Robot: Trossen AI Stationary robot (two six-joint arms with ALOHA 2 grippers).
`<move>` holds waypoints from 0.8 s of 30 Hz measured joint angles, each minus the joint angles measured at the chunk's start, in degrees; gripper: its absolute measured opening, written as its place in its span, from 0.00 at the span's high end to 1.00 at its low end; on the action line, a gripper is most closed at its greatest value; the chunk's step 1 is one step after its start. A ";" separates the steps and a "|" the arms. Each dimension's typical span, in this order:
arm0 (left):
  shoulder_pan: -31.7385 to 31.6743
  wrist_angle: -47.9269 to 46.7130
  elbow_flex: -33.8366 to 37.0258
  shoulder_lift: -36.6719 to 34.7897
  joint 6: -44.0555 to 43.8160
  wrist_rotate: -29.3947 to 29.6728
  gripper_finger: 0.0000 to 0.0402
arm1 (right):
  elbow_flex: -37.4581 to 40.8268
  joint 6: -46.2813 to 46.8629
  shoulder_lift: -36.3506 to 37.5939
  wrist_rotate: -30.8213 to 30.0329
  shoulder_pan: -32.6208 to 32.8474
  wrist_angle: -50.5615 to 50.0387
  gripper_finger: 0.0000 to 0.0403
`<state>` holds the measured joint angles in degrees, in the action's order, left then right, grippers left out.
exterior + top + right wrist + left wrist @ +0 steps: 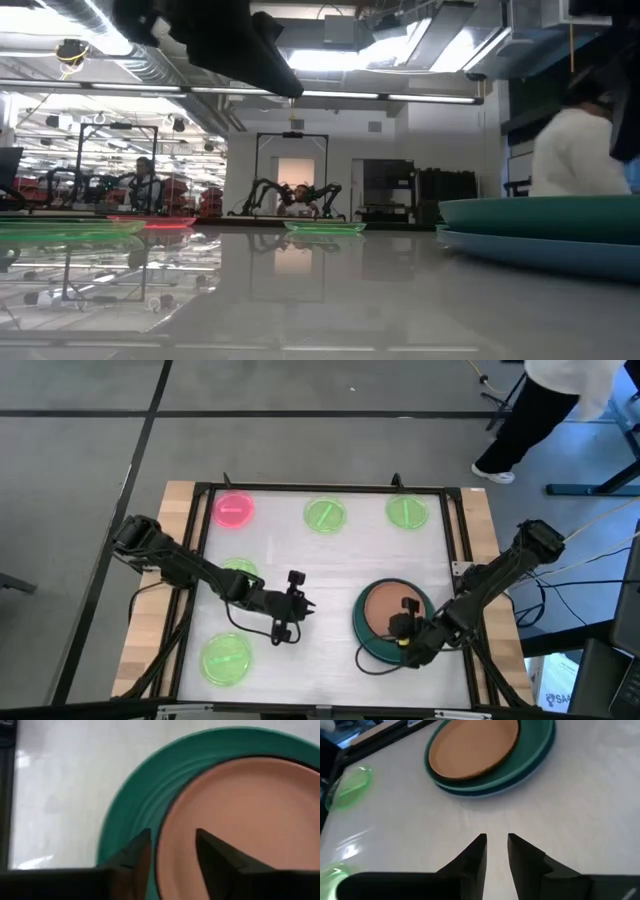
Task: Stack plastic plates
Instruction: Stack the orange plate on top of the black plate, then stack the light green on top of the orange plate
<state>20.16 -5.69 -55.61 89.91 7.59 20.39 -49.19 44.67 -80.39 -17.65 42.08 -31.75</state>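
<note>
Four neon-green plates (pixel 325 515) and a pink plate (pixel 234 510) are spread thin, light and slippery, best nipped at rims. The orange-tan plate (pixel 250 830) is stacked near the right edge under the right pincer (pixel 172 852), slightly parted, empty; the left pincer (pixel 496 851) likewise. No writing is legible.

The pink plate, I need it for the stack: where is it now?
In the high view the pink plate lies alone at the table's far left corner, left of two neon-green plates in the same row, far from the teal plate stack at the right gripper.
</note>
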 joint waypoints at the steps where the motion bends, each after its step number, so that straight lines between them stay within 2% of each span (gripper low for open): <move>1: -0.41 0.41 0.00 0.02 -0.57 -0.32 0.81 | -0.78 -1.22 0.65 0.55 -0.68 -0.44 0.58; 3: -1.46 0.73 0.00 0.02 -2.49 -0.59 0.79 | -2.22 -4.01 2.03 -0.20 -1.84 -1.76 0.52; 7: -3.51 0.69 0.00 0.02 -4.52 -0.54 0.72 | -3.56 -9.02 5.74 -7.52 -4.83 -5.82 0.45; 10: -4.54 0.69 0.02 0.02 -3.94 -1.90 0.68 | -3.58 -10.57 8.39 -12.59 -8.92 -10.37 0.44; 13: -5.19 3.43 0.99 0.02 -1.36 -6.39 0.67 | -3.58 -12.12 10.04 -14.74 -14.92 -14.33 0.44; 16: -5.88 12.95 5.29 -0.02 2.11 -10.74 0.67 | -3.58 -15.17 10.59 -14.89 -22.29 -16.50 0.45; 18: -6.87 19.18 8.76 -0.76 3.30 -11.53 0.67 | -3.58 -17.84 10.59 -14.22 -27.52 -16.91 0.46; 24: -9.23 44.46 21.03 -0.63 -1.13 -13.54 0.67 | -3.58 -26.90 10.59 -10.50 -44.35 -16.77 0.48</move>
<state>10.93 38.77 -34.58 89.29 6.47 6.85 -52.77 17.77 -69.80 -28.16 -2.27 -48.52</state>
